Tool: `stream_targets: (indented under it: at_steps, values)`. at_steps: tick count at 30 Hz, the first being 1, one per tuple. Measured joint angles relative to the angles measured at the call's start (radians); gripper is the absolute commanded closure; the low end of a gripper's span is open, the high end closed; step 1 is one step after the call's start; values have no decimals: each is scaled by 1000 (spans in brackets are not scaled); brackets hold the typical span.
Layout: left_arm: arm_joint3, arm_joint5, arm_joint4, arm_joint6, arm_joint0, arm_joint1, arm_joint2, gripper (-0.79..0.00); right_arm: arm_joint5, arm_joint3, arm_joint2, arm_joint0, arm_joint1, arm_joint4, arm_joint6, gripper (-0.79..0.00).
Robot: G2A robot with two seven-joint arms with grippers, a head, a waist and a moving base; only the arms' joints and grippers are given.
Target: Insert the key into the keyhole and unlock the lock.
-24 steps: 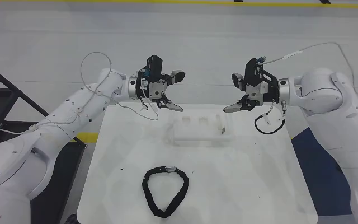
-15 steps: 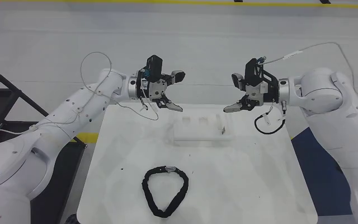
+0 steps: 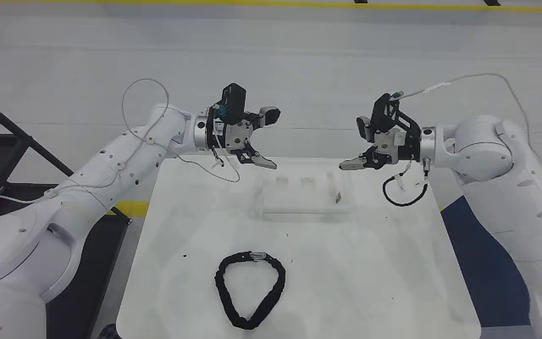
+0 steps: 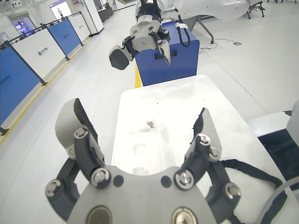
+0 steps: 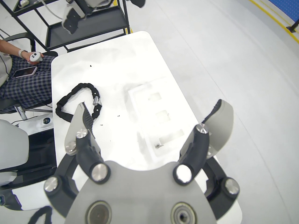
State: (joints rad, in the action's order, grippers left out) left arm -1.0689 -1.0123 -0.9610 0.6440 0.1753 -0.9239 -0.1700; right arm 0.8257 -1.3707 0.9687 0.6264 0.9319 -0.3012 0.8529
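A black chain lock (image 3: 250, 288) lies curled near the table's front edge, its metal cylinder (image 5: 95, 100) at the loop's join. A small key (image 3: 337, 198) stands in the right end of a white slotted holder (image 3: 303, 197) at mid-table; it also shows as the key (image 4: 150, 124) and the key (image 5: 158, 145). My left gripper (image 3: 273, 138) hangs open above the table's back left edge, empty. My right gripper (image 3: 351, 144) hangs open above the back right edge, facing it. Own views: left gripper (image 4: 142, 120), right gripper (image 5: 150, 110), both well above the holder.
The white table (image 3: 381, 288) is bare around holder and chain. A blue cabinet (image 4: 168, 54) stands past the table's right side. A black shelf rack (image 5: 81, 31) stands past its left side.
The right arm has shifted slightly, its gripper settling a touch lower. The left arm, key and chain lock are where they were.
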Motion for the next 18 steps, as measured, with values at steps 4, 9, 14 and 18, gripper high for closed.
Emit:
stream_targets:
  at_steps: [4, 9, 14, 18]
  values:
    - [0, 0, 0, 0, 0, 0, 0, -785, -48, 43, -23, 26, 4, -31, -16, -785]
    - [0, 0, 0, 0, 0, 0, 0, -785, -114, 99, -55, 48, 15, -78, -61, -785]
    - [0, 0, 0, 0, 0, 0, 0, -785, -241, 141, -102, 59, 33, -91, -42, -785]
    - [0, 0, 0, 0, 0, 0, 0, -785, -353, 173, -137, 64, 52, -59, -24, -785]
